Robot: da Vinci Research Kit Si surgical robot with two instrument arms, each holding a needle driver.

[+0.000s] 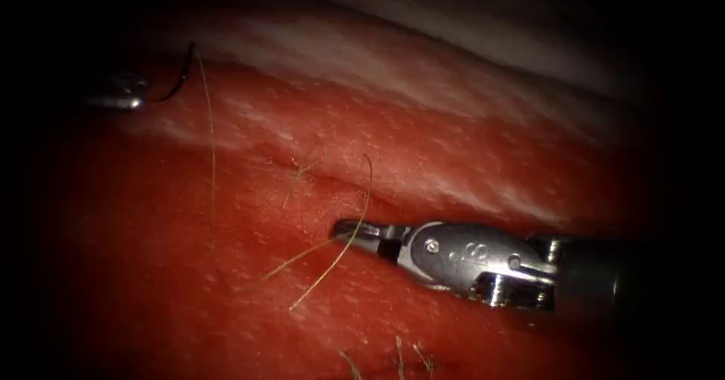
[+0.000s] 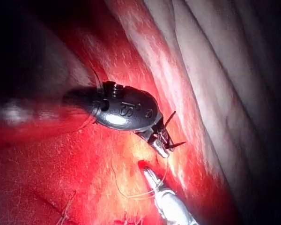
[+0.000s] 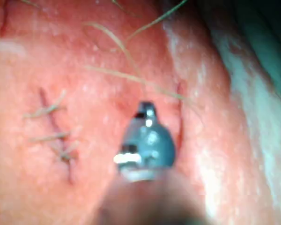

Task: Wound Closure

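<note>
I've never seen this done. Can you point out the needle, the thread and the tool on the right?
needle [image 1: 180,78]: endoscope view, mid-curve, held by the left tool.
thread [image 1: 212,161]: endoscope view, strand lying over the tissue.
right tool [image 1: 355,231]: endoscope view, jaw tips at the thread.

Dark surround; pale draped cloth [image 2: 234,70] behind, lit from front.

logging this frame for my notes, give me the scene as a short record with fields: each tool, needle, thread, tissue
left tool: jaws shut on the needle near one end of its curve, to the left of the cut
needle: dark, curved, held clear of the tissue
right tool: jaws shut on the thread, beside the cut
thread: pale strands run from the needle down across the tissue
tissue: red, wet surface
</note>
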